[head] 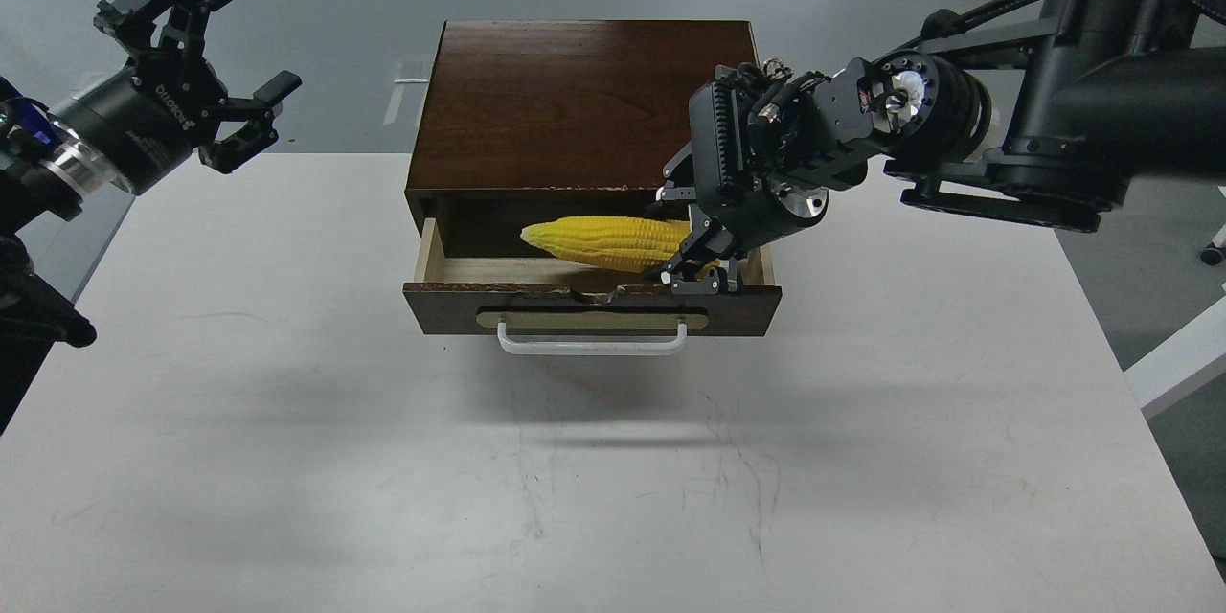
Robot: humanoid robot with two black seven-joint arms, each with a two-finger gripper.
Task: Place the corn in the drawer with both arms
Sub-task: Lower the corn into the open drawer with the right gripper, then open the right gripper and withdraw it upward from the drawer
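From the head view, the drawer (591, 306) of the dark brown wooden box (582, 105) stands pulled open on the white table (613, 460). The yellow corn cob (605, 241) lies across its opening, pointed end to the left, its thick end clasped by the right gripper (697, 261). The left gripper (222, 67) hangs spread wide and empty, well apart at the table's left edge.

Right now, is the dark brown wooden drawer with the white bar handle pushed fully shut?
No, the drawer is pulled out, and the yellow corn cob sits over its pale interior.
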